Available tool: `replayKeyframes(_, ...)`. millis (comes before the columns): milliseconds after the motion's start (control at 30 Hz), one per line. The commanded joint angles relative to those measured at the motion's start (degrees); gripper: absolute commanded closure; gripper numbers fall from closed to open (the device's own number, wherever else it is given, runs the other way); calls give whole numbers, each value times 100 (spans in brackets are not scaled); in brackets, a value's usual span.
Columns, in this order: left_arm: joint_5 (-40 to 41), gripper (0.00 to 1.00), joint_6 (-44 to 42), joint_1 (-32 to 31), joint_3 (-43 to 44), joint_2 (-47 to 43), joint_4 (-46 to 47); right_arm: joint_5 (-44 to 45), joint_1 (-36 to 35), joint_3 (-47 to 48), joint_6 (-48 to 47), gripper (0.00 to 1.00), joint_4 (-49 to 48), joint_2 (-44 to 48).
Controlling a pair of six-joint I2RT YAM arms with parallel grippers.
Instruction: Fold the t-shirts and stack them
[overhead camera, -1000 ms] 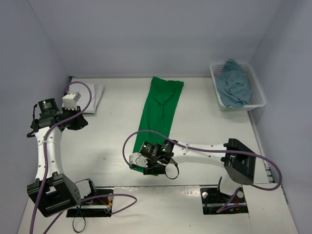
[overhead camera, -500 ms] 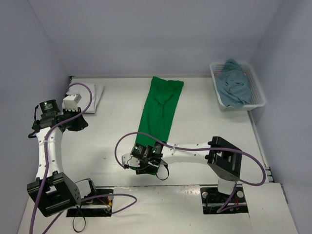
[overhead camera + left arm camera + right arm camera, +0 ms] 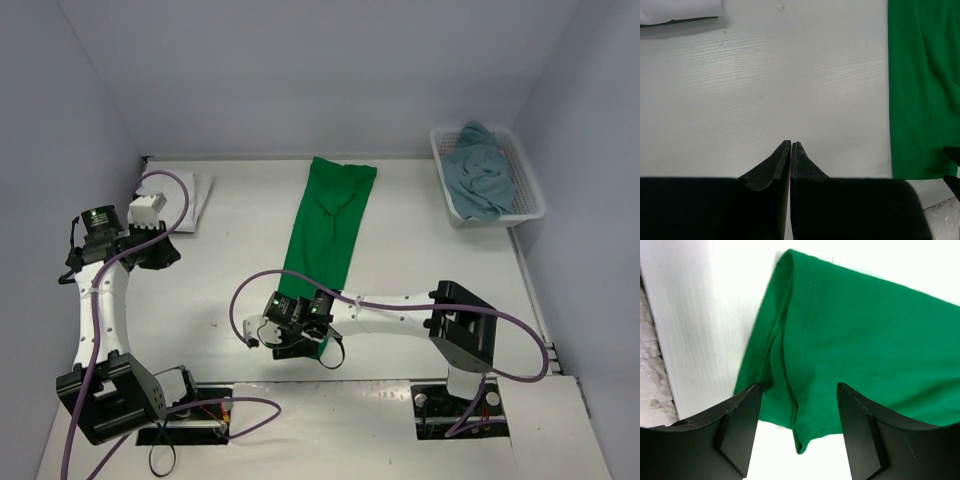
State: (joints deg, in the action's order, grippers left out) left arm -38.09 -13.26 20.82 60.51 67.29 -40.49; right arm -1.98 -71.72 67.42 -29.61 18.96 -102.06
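- Right hand (image 3: 799, 427) is straddling the near hem of the green t-shirt (image 3: 865, 340), jaws spread, gripping nothing.
- Shirt is running lengthwise away from it.
- Left hand (image 3: 791, 150) is idling clenched and empty, farther off.

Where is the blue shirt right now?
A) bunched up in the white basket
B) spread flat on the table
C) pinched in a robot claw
A: the blue shirt sits crumpled inside the white basket in the far right corner, away from both arms.
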Motion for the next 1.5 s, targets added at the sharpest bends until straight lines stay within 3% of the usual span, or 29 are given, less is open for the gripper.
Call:
replayKeyframes(0, -94, 100, -81, 97, 101, -75, 164, -285, -43, 149, 43, 42, 117, 345)
replayKeyframes(967, -182, 100, -89, 203, 66, 13, 173, -839, 62, -53, -98, 44, -595, -710)
replayKeyframes(1100, -173, 100, -81, 203, 66, 13, 182, -944, 132, -97, -89, 53, -587, -710)
replayKeyframes(1200, -164, 100, -89, 203, 66, 21, 173, -945, 176, -106, -80, 68, -587, -727)
replayKeyframes(1433, -155, 100, -81, 203, 66, 83, 164, -1006, 194, -211, -133, 80, -534, -543)
replayKeyframes(1467, -147, 100, -81, 203, 66, 74, 164, -989, 203, -238, -133, 86, -525, -517)
